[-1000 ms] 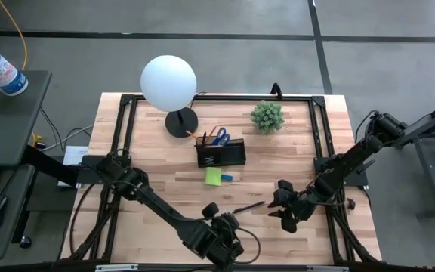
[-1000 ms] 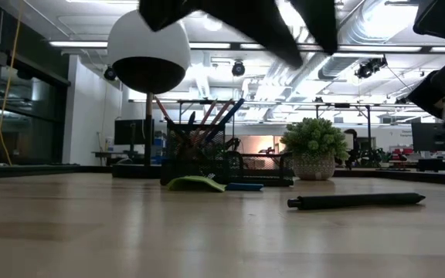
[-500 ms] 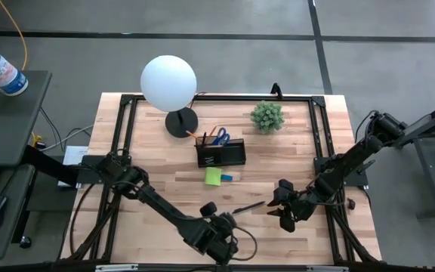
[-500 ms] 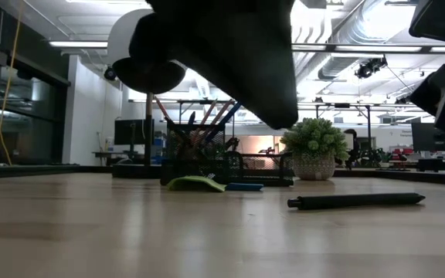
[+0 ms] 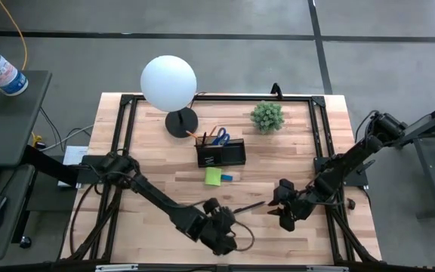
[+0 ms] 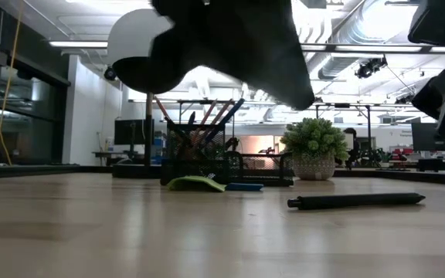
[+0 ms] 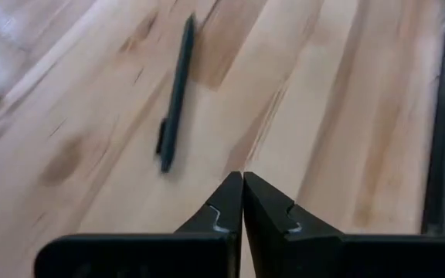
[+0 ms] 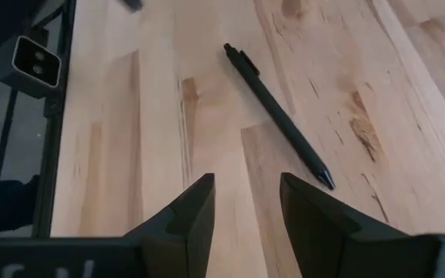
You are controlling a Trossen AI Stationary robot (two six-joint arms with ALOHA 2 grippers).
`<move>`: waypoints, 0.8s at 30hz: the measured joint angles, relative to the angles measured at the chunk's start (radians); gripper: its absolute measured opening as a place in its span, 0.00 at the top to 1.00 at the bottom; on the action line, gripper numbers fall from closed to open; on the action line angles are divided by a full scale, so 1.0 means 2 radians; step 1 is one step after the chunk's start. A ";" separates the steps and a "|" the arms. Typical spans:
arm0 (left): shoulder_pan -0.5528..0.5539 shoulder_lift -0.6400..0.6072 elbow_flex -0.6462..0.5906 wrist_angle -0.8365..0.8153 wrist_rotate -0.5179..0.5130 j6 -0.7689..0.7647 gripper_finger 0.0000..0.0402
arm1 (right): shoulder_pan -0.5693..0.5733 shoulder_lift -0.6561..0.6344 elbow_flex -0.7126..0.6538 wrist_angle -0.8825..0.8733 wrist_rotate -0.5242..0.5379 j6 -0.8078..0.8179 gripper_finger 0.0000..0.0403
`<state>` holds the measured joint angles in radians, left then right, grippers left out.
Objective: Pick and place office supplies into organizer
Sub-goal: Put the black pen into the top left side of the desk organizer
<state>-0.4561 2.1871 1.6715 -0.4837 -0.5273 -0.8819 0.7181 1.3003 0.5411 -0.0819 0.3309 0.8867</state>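
A black pen [image 5: 249, 205] lies flat on the table near its near edge, between my two grippers; it also shows in the low view [image 6: 355, 201]. My left gripper [image 5: 223, 224] hovers shut just left of it, fingertips [image 7: 242, 184] pointing at the pen [image 7: 174, 96]. My right gripper [image 5: 276, 206] hovers open just right of it [image 8: 246, 189], the pen [image 8: 278, 116] ahead of its fingers. The dark organizer [image 5: 220, 153] stands mid-table and holds blue-handled scissors [image 5: 220, 137] and pencils. A lime-green sticky pad [image 5: 213, 176] and a small blue block [image 5: 226, 177] lie in front of it.
A white globe lamp [image 5: 168, 83] on a round black base [image 5: 181, 122] stands far left of the organizer. A small potted plant [image 5: 266, 115] stands far right of it. Black frame rails [image 5: 322, 162] run along the table's edges. Bare wood lies left of the left gripper.
My left gripper has moved a little lower toward the table; in the low view its dark bulk now fills more of the picture's top. The pen has not moved.
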 joint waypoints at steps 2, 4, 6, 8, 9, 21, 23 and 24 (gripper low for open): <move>0.005 -0.014 -0.028 0.054 0.008 0.009 1.00 | -0.003 0.000 0.000 0.000 -0.002 0.000 0.66; 0.012 -0.027 -0.057 0.103 0.030 0.029 1.00 | -0.006 0.000 0.000 0.002 -0.002 0.002 0.66; 0.020 -0.035 -0.083 0.184 0.082 0.051 1.00 | -0.009 0.000 0.000 0.001 -0.005 0.003 0.66; 0.027 -0.044 -0.100 0.238 0.132 0.073 1.00 | -0.010 0.000 0.000 0.003 -0.012 0.003 0.66; 0.030 -0.045 -0.102 0.265 0.153 0.079 1.00 | -0.011 0.000 0.000 0.003 -0.013 0.003 0.66; 0.042 -0.044 -0.099 0.177 0.181 0.093 0.95 | -0.018 0.000 0.000 0.009 -0.011 0.002 0.66; 0.050 -0.044 -0.099 0.131 0.176 0.073 0.93 | -0.021 0.000 0.000 0.010 -0.011 -0.001 0.66; 0.054 -0.044 -0.099 0.109 0.168 0.066 0.92 | -0.023 0.000 0.000 0.010 -0.010 -0.004 0.66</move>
<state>-0.3487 2.0983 1.4734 -0.2647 -0.1918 -0.7506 0.6725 1.3003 0.5411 -0.0617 0.3103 0.8791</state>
